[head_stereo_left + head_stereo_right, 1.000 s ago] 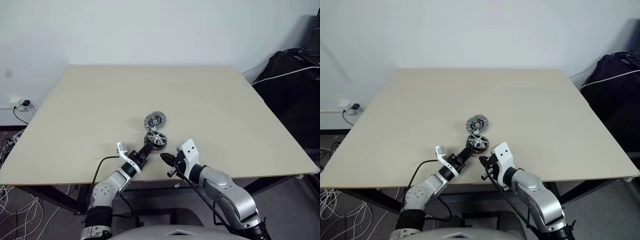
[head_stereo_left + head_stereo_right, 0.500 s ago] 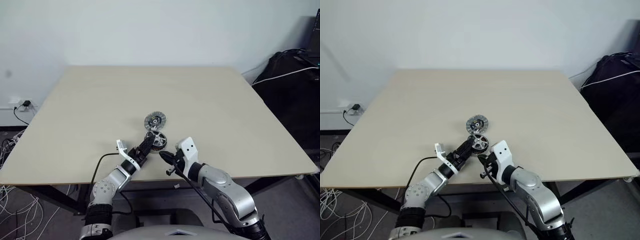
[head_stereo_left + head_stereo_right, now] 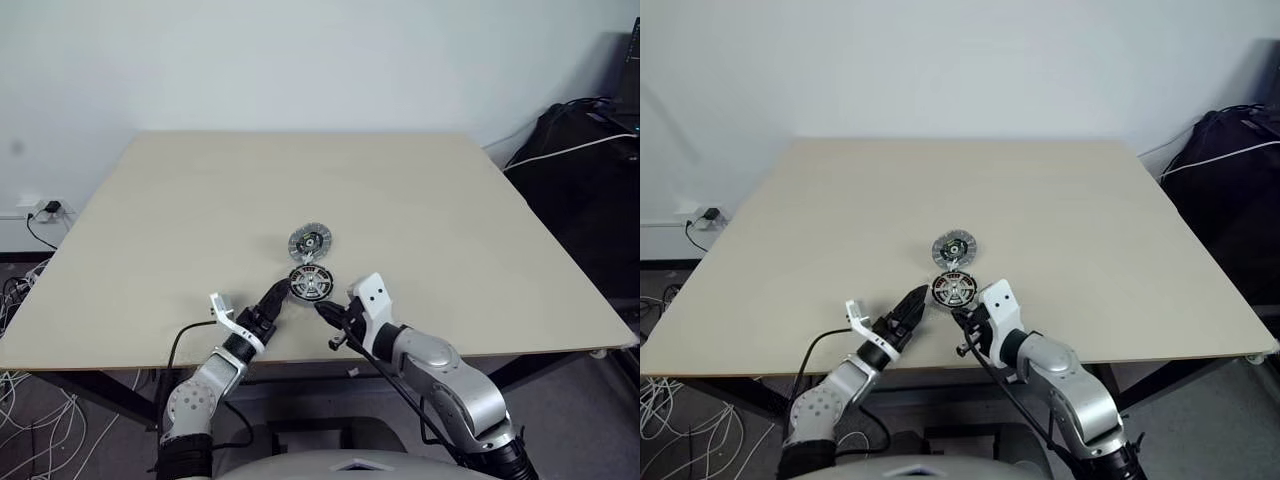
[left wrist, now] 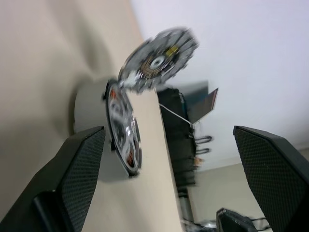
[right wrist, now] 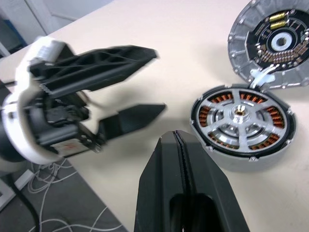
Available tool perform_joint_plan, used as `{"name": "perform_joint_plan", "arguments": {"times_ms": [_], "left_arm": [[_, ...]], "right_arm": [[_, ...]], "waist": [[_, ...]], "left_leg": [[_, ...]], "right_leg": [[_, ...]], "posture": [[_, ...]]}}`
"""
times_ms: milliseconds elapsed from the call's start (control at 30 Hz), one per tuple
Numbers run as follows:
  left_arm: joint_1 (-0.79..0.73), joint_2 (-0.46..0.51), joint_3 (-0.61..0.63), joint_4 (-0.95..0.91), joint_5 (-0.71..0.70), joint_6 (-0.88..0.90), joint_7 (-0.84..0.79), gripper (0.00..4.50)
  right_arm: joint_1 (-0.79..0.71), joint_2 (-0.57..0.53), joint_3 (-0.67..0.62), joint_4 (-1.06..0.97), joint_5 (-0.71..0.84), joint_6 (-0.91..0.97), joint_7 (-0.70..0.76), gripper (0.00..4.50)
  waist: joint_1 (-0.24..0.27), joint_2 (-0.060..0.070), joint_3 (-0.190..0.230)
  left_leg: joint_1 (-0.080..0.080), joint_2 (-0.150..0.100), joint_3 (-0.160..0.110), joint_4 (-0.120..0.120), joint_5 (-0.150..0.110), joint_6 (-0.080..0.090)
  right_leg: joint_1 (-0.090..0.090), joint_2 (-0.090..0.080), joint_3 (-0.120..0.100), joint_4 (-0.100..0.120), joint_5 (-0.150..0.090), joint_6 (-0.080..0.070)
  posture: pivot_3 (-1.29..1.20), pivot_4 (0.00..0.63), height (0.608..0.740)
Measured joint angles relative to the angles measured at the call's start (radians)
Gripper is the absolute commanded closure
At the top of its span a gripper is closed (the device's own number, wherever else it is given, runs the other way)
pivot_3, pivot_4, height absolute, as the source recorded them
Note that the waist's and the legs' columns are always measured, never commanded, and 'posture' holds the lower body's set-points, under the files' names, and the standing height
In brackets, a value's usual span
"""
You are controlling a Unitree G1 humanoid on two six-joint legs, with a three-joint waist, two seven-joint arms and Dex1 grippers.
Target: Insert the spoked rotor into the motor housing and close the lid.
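Rotor (image 5: 240,119) sits inside the motor housing (image 5: 270,147) on the table (image 3: 420,220), lid (image 3: 310,241) touching it on the far side. My left gripper (image 3: 271,299) gapes empty beside it; my right gripper (image 3: 327,311) is closed on nothing.

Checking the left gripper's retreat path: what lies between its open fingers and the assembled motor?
Bare tabletop between the left gripper and the motor, seen in the right wrist view.

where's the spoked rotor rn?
The spoked rotor sits in the motor housing near the table's front edge, between the open left tool and shut right tool, with the lid just behind.
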Motion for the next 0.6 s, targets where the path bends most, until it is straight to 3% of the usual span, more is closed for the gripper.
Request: {"name": "perform_joint_plan", "arguments": {"times_ms": [233,600], "left_arm": [[0.097,0.038,-0.131,-0.088,0.302,-0.281,-0.058,0.04],[0.179,0.076,-0.209,-0.112,0.559,-0.496,-0.007,3.6]], "right_arm": [[-0.047,0.05,0.009,0.115,-0.058,-0.074,-0.047,4.5],[-0.242,0.147,0.018,0.445,-0.185,-0.199,-0.107,4.5]], "waist": [[-0.001,0.001,0.0],[-0.002,0.004,0.001]], "left_leg": [[0.0,0.001,0.001,0.0,0.0,0.0],[-0.004,0.001,0.001,0.0,0.0,0.0]], "right_leg": [[-0.001,0.0,0.0,0.0,0.0,0.0],[-0.005,0.0,0.0,0.001,0.0,0.0]], "posture": [[0.0,0.0,0.74],[0.0,0.0,0.74]]}}
